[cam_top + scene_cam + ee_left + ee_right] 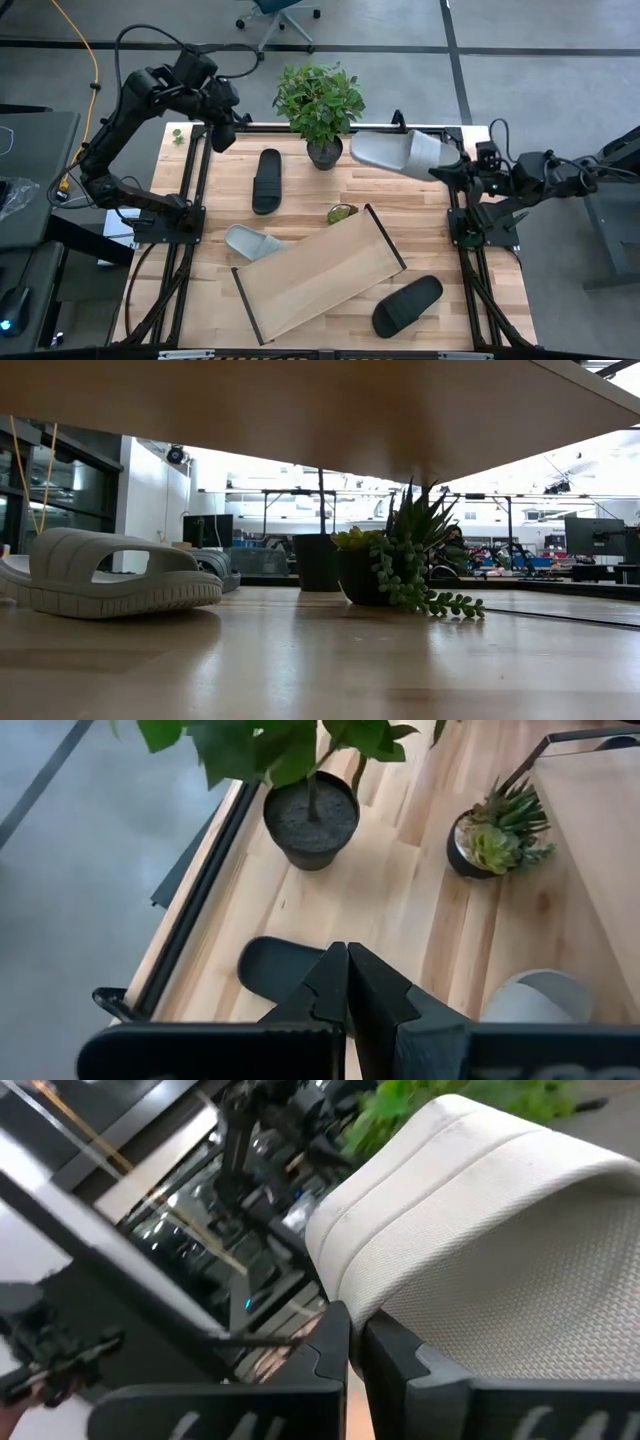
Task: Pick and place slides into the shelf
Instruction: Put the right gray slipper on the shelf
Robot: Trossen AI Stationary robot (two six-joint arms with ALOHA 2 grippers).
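Four slides are spread over the slatted wooden table (300, 190), and one of them, a light grey slide (402, 152), hangs in the air at about 1 o'clock from the table's middle, clamped at its toe end by the right gripper (452, 169), whose dark fingers (335, 1348) are pressed nearly together on the ribbed, finely textured foam of the sandal's wide strap and sole. The left gripper (224, 135) hovers at about 10 o'clock near the table's far left edge, its two dark fingers (330, 990) closed flat against each other and holding nothing, high above the table near a black slide (267, 180) that lies lengthwise on the boards. A second light grey slide (252, 242) rests at about 8 o'clock, its toe touching or tucked just under the left end of the shelf (320, 270), a flat rectangular tray of pale smooth wood rimmed with thin dark edges, which stands level on dark legs at its short ends and fills the middle of the table from 7 to 3 o'clock. The other black slide (407, 305) lies at about 5 o'clock, just beside the shelf's lower edge and angled across the boards. A leafy green plant in a dark round pot (322, 112) stands at 12 o'clock, and a small spiky succulent in a dark bowl (342, 212) sits just beside the shelf's upper corner.
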